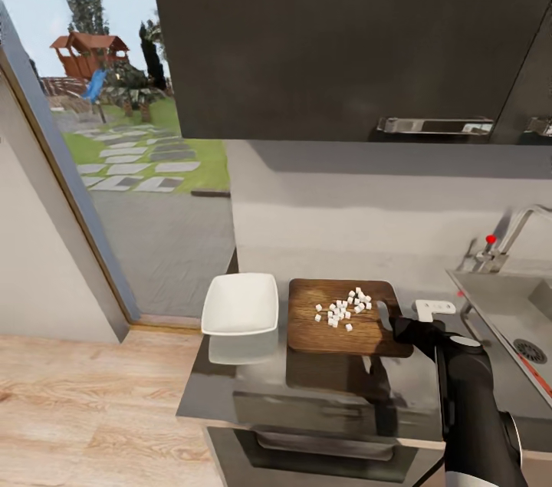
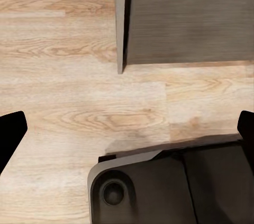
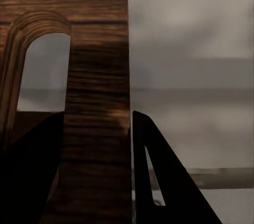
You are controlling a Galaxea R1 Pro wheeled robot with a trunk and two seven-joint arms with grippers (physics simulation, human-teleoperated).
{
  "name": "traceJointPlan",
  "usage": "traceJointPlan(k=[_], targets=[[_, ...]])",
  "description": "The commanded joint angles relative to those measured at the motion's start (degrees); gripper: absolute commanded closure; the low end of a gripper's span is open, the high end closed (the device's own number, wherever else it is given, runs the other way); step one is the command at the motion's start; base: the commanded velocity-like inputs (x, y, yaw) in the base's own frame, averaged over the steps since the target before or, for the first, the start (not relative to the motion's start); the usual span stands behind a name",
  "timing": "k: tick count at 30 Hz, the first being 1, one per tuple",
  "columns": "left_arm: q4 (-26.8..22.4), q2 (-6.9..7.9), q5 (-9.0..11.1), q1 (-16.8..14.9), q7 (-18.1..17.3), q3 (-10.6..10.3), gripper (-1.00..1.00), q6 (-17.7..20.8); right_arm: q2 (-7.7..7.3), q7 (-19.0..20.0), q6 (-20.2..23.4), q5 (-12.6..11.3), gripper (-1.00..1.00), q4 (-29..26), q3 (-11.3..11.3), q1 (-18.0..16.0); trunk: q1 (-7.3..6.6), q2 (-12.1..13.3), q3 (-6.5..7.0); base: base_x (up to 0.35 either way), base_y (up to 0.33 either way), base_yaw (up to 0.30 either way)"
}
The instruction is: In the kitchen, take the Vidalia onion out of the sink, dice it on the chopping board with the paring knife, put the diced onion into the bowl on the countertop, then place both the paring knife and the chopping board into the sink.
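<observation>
Held level above the grey surface (image 1: 222, 387), the chopping board (image 1: 322, 333) is running its long axis across the counter, parallel to the backsplash, with its slot-handle end pointing toward the sink (image 1: 510, 318) on the robot's right. Diced white onion pieces (image 1: 343, 308) are sitting in a loose cluster around the middle of the board. The white bowl (image 1: 240, 304) is resting just beside the board's other end, apart from it by a thin gap. The right pincer (image 1: 400, 327) is holding the board up by the handle end; in the right wrist view its two dark fingers (image 3: 159, 181) are straddling the wooden strip between the slot and the board's end edge, one finger under the slot side and one just outside the edge, gripping the chopping board. The left pincer (image 2: 127, 128) is hanging over the wooden floor (image 2: 69, 91) with its fingertips spread wide, gripping nothing
</observation>
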Motion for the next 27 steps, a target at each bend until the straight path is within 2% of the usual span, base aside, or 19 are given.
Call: traceJointPlan(k=[1,27], targets=[[-0.08,0.09,0.60,-0.01,0.08,-0.40,-1.00,-0.08,0.04,0.58,0.12,0.56,1.00,-0.08,-0.12,-0.07,0.04,-0.11,-0.02,0.000,0.006,0.000],[-0.11,0.09,0.60,-0.01,0.08,-0.40,-1.00,-0.08,0.08,0.58,0.12,0.56,1.00,-0.03,-0.06,-0.07,0.04,-0.11,2.33,0.085,0.187,0.000]])
